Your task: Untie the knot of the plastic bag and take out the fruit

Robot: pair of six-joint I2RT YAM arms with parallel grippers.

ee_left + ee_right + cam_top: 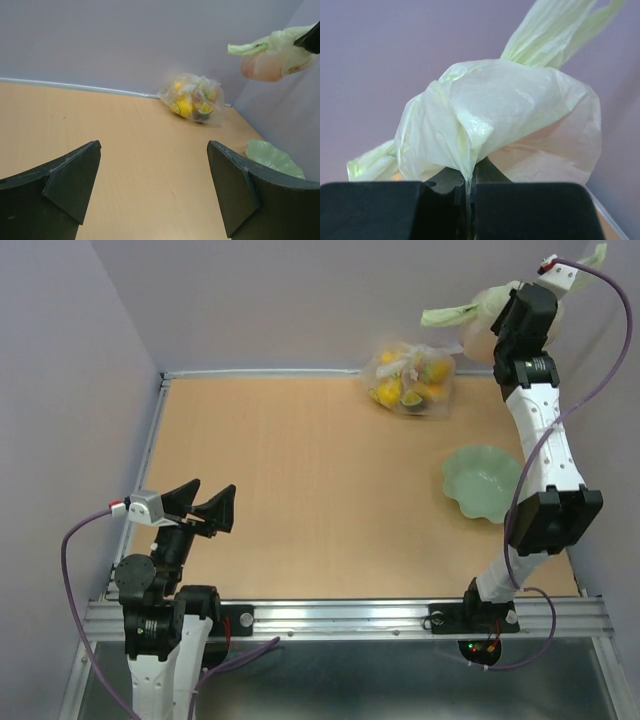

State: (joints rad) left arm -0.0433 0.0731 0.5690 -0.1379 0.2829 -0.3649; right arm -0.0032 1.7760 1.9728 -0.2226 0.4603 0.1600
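Right end effector (pixel 469 189) is clamped on the plastic bag (pixel 510 115), held aloft (left end effector (pixel 154 186) spread apart).

The plastic bag (pixel 510 110) hides the fruit (pixel 555 150), seemingly just a pinkish blur inside.

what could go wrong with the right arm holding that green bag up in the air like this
1. The right gripper pinches only a thin fold of the plastic bag, so the film could tear or slip and the load could drop.
2. The left gripper is open and far off at the near left, so nothing would support the bag if it goes.
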